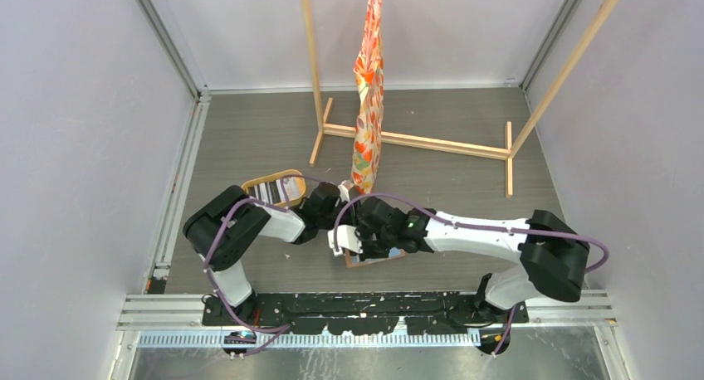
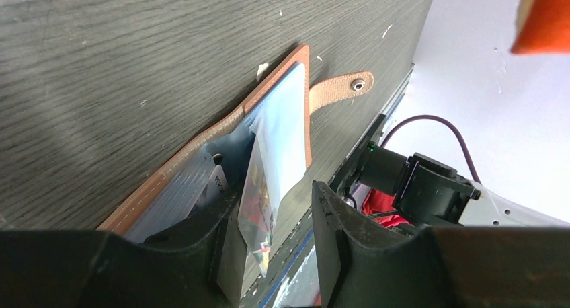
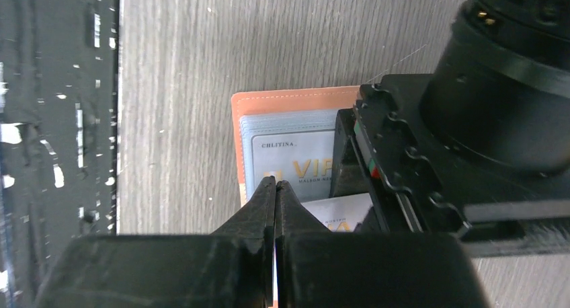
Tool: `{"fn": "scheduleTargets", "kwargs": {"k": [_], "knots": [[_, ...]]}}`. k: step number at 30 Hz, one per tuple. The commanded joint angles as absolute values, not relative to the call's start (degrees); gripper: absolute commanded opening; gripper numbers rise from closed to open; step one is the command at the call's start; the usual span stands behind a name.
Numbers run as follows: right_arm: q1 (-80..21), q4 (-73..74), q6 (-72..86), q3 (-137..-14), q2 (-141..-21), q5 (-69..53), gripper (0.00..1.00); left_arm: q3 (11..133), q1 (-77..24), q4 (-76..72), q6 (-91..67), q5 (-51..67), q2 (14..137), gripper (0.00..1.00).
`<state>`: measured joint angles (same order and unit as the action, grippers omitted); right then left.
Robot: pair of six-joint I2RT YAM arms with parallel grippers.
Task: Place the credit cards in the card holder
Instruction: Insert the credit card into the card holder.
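While left tool [image 2: 272, 199], fingers apart, seemingly props clear sleeve [image 2: 282, 130] up, card holder [image 2: 171, 177] lies open, flat on tabletop [image 1: 249, 131], centre, for loading. Right tool [image 3: 275, 185] shut, empty, poised over holder's grey VIP card [image 3: 296, 161]. Both forearms reach inward, wrists pitched down, meeting above card holder. Tray [image 1: 286, 174] with spare cards [image 1: 267, 192] at card holder's 10 o'clock.

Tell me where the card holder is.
In the top view the card holder lies open on the table at front centre, under the tips of the left gripper and right gripper, with the oval tray behind-left.
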<state>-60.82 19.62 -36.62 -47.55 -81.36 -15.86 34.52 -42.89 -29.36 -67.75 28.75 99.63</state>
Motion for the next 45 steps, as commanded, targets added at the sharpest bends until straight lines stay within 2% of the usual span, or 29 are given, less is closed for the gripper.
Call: {"fn": "scheduleTargets", "kwargs": {"k": [1,20,41,45], "knots": [[-63.6,15.4,-38.1,-48.3,-84.1,-6.0,0.01,33.3,-43.0,-29.5,-67.4,28.2,100.4,0.4],[-64.0,25.5,-42.6,-51.7,-88.8,-0.3,0.01,32.4,-42.6,-29.1,-67.1,28.1,98.3,0.42],[-59.3,26.0,-38.6,-52.6,-87.8,-0.6,0.01,31.8,-40.8,-18.8,-63.4,26.1,89.3,0.44],[-58.1,27.4,-38.2,-53.0,-86.5,-5.0,0.01,31.9,-40.4,-16.8,-62.4,25.6,87.6,0.44]]}}
